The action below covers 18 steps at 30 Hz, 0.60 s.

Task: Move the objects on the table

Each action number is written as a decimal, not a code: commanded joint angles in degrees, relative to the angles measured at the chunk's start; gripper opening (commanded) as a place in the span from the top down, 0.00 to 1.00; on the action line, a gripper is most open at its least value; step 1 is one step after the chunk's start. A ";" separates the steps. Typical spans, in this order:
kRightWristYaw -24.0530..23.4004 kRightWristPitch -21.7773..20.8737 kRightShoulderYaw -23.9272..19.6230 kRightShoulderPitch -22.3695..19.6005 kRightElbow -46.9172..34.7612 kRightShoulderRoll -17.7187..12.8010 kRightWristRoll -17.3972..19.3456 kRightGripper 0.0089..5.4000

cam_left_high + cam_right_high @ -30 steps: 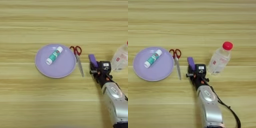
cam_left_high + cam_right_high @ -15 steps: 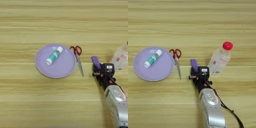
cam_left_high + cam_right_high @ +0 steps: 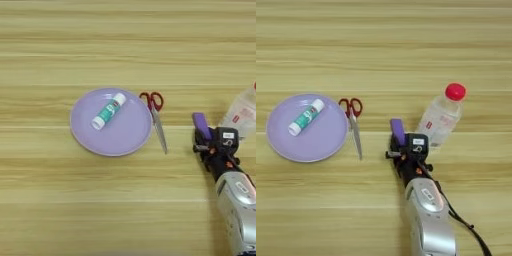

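A round lilac plate [image 3: 125, 137] lies left of centre on the table [image 3: 125, 50], with a white-and-teal glue stick [image 3: 108, 111] lying slanted on it. Red-handled scissors [image 3: 156, 116] lie just off the plate's right rim, blades pointing toward me. My right gripper [image 3: 402, 144] comes up from the bottom edge and is nearly shut on nothing, its own purple tip sticking out ahead of its black head. A clear bottle with a red cap [image 3: 442, 116] lies on its side just right of the gripper, close to the gripper but apart from it.
My silver forearm [image 3: 428, 220] runs from the bottom edge up to the gripper, with a black cable trailing off to its right. Bare wood stretches across the far half of the table and along the near left.
The gripper has moved to the right, away from the scissors and closer to the bottle. Plate, glue stick, scissors and bottle have stayed put.
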 commanded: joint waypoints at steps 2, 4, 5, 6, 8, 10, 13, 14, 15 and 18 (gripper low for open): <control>-2.87 -0.83 1.20 1.37 -0.20 -2.03 -5.21 0.61; -2.97 -1.55 2.07 1.78 -1.28 -1.95 -6.29 0.58; -2.83 -2.03 2.60 1.99 -1.98 -1.87 -6.66 0.55; -2.72 -2.42 3.03 2.19 -2.65 -1.79 -6.94 0.53; -2.75 -3.03 3.71 2.56 -4.01 -1.77 -7.66 0.49; -2.73 -3.32 4.28 2.94 -5.63 -1.78 -8.15 0.46; -2.44 -3.28 4.82 3.51 -7.95 -1.76 -8.28 0.40; -2.37 -3.16 4.99 3.75 -8.77 -1.73 -8.28 0.37; -2.33 -3.08 5.21 4.05 -9.85 -1.68 -8.30 0.35; -1.94 -2.97 6.03 4.97 -13.05 -1.47 -8.30 0.29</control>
